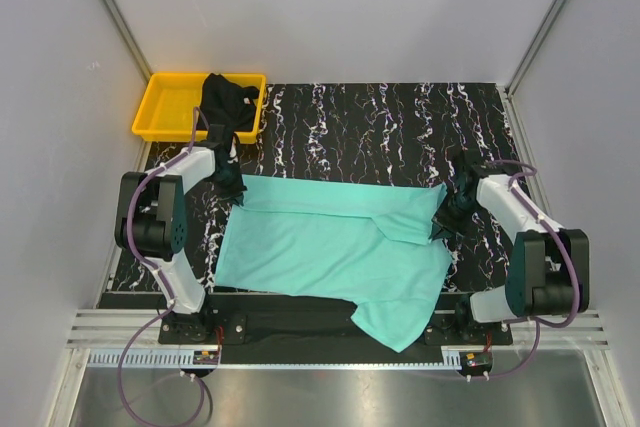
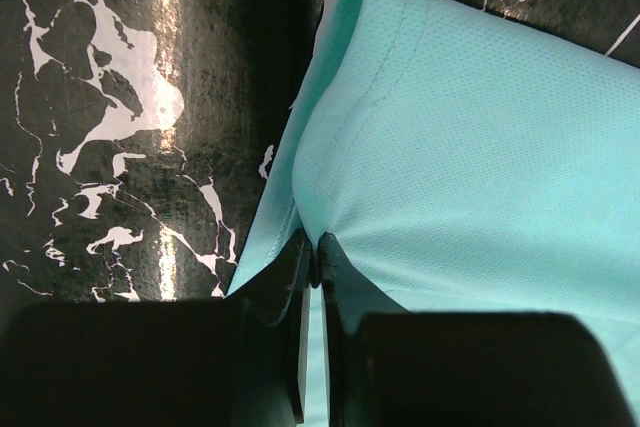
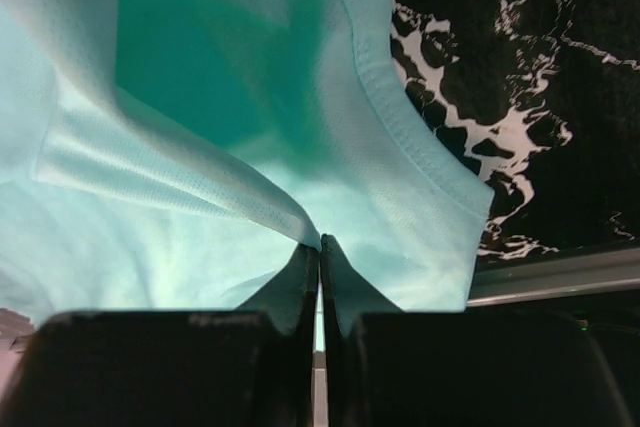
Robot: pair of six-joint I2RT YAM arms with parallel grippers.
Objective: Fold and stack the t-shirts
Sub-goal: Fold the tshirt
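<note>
Nearest the bases, inward of and in front of the right claw [image 3: 320,247], a flap of the turquoise t-shirt [image 1: 330,247] reaches past the front edge of the marbled table [image 1: 380,127]. The rest of the shirt lies spread between the two claws, creased and partly folded over on the right claw's side. Both wrist views show the jaws pressed nearly together with only thin cloth between them: the right claw pinches a fold beside a stitched hem, and the left claw [image 2: 312,252] pinches the shirt's edge at its own corner. Just behind the left claw, the black t-shirt [image 1: 228,102] slumps in the yellow tray [image 1: 160,112], bunched at its right side.

The main risk I see is a slip, since each bite looks shallow and an uneven pull could tug the hem free. The near flap could also drag or bunch at the table edge, and a backward swing of the left claw might snag the black shirt
</note>
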